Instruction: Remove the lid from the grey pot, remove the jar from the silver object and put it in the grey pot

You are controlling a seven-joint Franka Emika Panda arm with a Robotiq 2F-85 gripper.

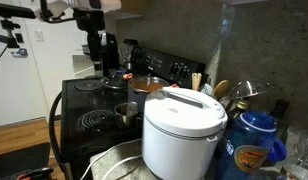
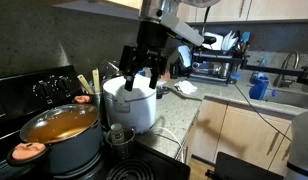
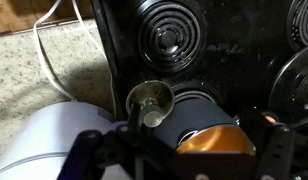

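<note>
The grey pot stands on the black stove, its inside orange-brown, with the glass lid lying on it. It also shows in an exterior view and in the wrist view. The small shiny steel pot stands right next to it, also visible in an exterior view. The wrist view shows the steel pot with the jar inside it. My gripper hangs open and empty above the stove, beside the rice cooker; its fingers frame the bottom of the wrist view.
A big white rice cooker stands on the counter beside the stove, close to the steel pot, with its cord trailing. The stove has coil burners. A blue jug and utensils stand by the rice cooker.
</note>
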